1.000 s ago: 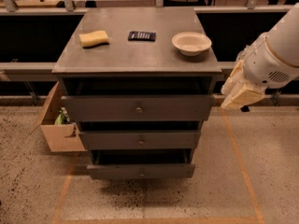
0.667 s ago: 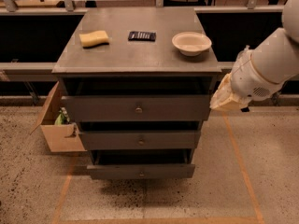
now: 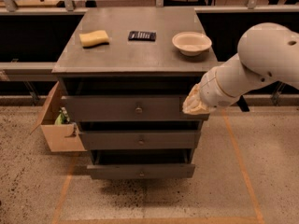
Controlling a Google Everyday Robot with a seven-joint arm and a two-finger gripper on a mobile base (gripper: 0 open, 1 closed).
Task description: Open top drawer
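1. Counter (image 3: 117,57): yellow sponge (image 3: 94,38) left, small black device (image 3: 142,35) middle, pale bowl (image 3: 191,43) right, the hand (image 3: 196,104) below it at the cabinet's right front.
2. Open cardboard box (image 3: 58,127) on the floor, left.
3. Orange floor tape (image 3: 239,160).

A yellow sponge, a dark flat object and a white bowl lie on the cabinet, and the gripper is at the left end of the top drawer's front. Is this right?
One thing is wrong: the camera view shows the gripper at the picture's right end of the top drawer, not the left. The rest is correct.
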